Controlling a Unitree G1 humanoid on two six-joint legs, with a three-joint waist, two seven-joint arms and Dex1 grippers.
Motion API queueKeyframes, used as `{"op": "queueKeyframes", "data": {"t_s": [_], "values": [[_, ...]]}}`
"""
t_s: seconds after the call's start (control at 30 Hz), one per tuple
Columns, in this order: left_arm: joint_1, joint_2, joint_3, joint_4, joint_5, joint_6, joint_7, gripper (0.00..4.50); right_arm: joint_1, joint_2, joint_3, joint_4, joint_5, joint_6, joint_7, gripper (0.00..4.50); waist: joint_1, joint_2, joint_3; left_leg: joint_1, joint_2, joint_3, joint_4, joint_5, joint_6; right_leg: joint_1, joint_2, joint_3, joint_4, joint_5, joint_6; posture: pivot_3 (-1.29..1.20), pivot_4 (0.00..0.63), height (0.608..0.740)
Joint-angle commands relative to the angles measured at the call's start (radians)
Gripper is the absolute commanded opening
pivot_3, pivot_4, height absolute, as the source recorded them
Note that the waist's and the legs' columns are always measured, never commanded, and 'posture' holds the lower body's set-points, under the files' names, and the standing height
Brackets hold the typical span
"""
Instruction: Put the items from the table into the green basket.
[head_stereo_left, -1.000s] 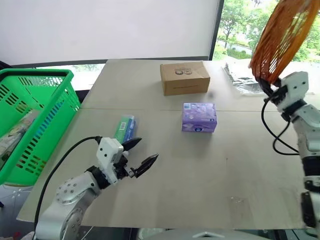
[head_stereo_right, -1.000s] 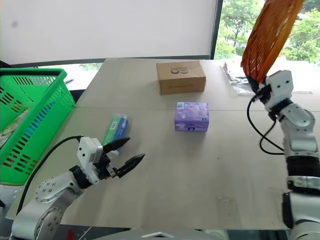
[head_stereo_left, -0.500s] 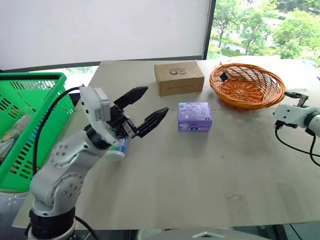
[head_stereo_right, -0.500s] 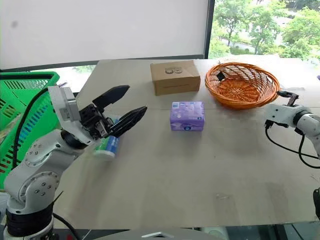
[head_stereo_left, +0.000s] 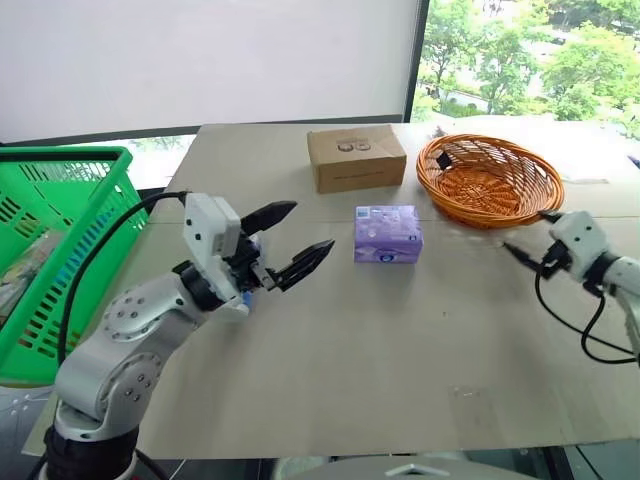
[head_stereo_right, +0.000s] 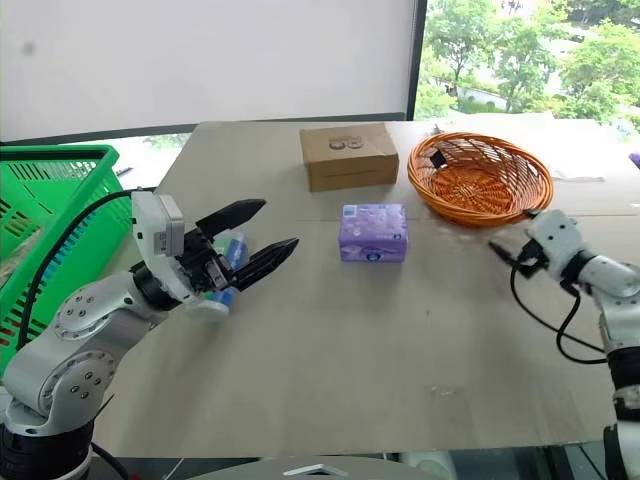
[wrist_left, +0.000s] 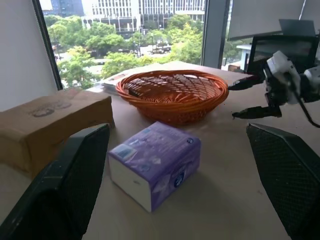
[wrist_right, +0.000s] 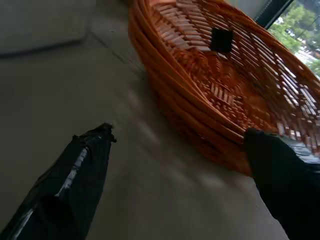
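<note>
Hovering spread-fingered, left tool (head_stereo_left: 290, 243) above tube (head_stereo_right: 228, 258), right tool (head_stereo_right: 510, 238) gaping beside wicker basket (head_stereo_left: 489, 180).

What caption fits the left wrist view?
Open left gripper facing a small purple rectangular soft pack before a round orange wicker basket.

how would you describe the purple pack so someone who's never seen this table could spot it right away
Start at the beige table and find the round orange wicker basket and the brown cardboard box along its far side. The purple pack lies just nearer than the box, by itself mid-table. It is the one small, soft-looking purple block with pale printing.
</note>
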Motion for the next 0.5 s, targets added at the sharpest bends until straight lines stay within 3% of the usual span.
{"op": "queueKeyframes", "data": {"t_s": [0.03, 0.3, 0.5], "values": [[0.033, 0.038, 0.021, 0.072, 0.145, -0.009, 0.043, 4.50, 0.071, -0.019, -0.097, -0.259, 0.269, 0.238, 0.107, 4.45, 0.004, 0.000, 0.000, 0.000, 0.000, 0.000, 0.000, 0.000, 0.000, 0.000, 0.000, -0.001, 0.000, 0.000, 0.000, 0.15, 0.054, 0.740], [0.048, -0.013, -0.013, 0.172, 0.387, 0.131, 0.305, 4.50, 0.077, 0.013, -0.187, -0.441, 0.495, 0.442, 0.151, 4.45, 0.024, -0.002, 0.001, 0.001, 0.000, -0.004, 0.002, 0.000, 0.000, 0.003, 0.000, -0.009, -0.001, 0.000, 0.000, 0.16, 0.055, 0.740], [-0.045, -0.258, -0.054, 0.224, 0.445, 0.349, 0.536, 4.50, 0.045, 0.026, -0.153, -0.509, 0.475, 0.469, 0.171, 4.45, 0.052, -0.002, 0.000, -0.001, -0.001, -0.007, 0.002, 0.000, 0.000, 0.003, -0.003, -0.010, -0.001, 0.002, 0.001, 0.16, 0.051, 0.740]]}}
